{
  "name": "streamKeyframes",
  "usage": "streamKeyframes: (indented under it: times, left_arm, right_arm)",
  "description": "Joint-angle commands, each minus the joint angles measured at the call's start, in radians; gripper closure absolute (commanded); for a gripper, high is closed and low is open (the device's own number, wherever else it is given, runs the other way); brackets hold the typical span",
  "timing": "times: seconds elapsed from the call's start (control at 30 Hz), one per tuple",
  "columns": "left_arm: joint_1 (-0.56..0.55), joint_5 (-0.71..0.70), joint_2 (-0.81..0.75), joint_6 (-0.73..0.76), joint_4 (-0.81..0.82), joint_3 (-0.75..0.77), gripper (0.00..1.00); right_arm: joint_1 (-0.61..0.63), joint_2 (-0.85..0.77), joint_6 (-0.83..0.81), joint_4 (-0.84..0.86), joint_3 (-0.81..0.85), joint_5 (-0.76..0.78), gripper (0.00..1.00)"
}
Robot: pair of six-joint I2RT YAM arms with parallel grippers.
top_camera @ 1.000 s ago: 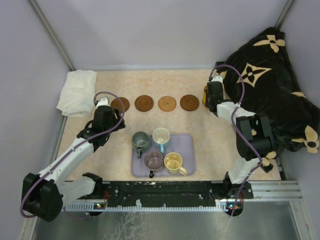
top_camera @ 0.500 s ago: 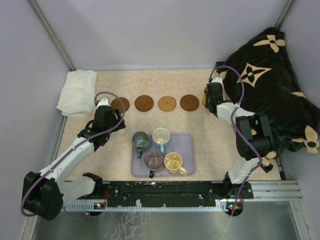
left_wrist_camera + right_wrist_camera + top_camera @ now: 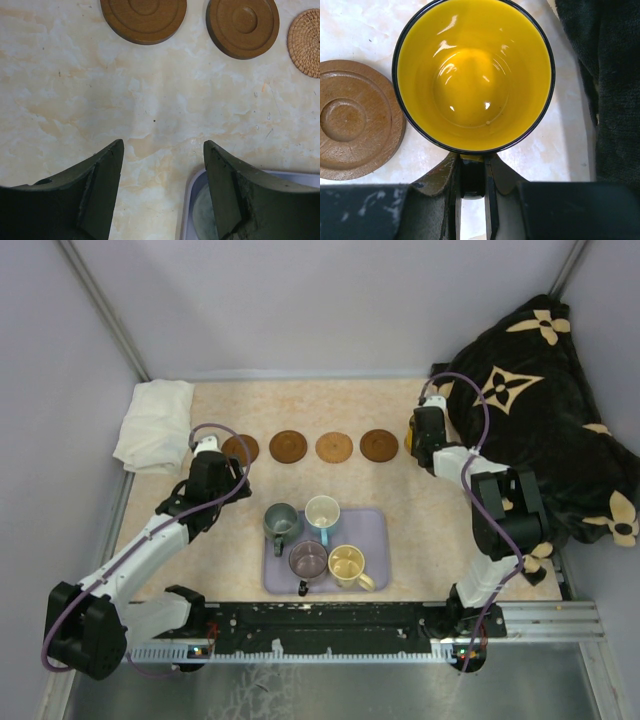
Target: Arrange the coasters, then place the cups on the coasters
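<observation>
Four coasters (image 3: 334, 447) lay in a row across the overhead view's upper middle; at its right end the right gripper (image 3: 472, 171) pinched the handle of the yellow cup (image 3: 472, 75), no coaster visible beneath; four cups (image 3: 322, 510) waited on the tray (image 3: 372, 528), lower centre; the left gripper (image 3: 162, 165) hung spread, empty.

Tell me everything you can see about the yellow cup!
The yellow cup is round and shiny like glazed pottery, bright yellow inside with a thin dark rim. It is empty and upright. The right gripper has its fingers pinched on the handle. The cup is at the right side of the table, close beside a brown coaster, with the dark blanket on its other side. What is under it is hidden.
</observation>
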Motion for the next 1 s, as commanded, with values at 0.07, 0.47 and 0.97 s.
streamKeyframes:
  times: [0.07, 0.47, 0.97]
  left_arm:
    - [-0.005, -0.001, 0.004, -0.004, 0.005, 0.013, 0.28]
    - [-0.005, -0.001, 0.004, -0.006, 0.003, 0.012, 0.28]
    - [-0.004, -0.001, -0.005, -0.011, 0.002, 0.011, 0.28]
  right_arm:
    - [-0.005, -0.013, 0.034, 0.092, 0.002, 0.038, 1.00]
    - [-0.004, -0.055, 0.066, 0.079, -0.039, 0.055, 0.86]
    - [-0.004, -0.144, 0.088, 0.055, -0.082, 0.048, 0.62]
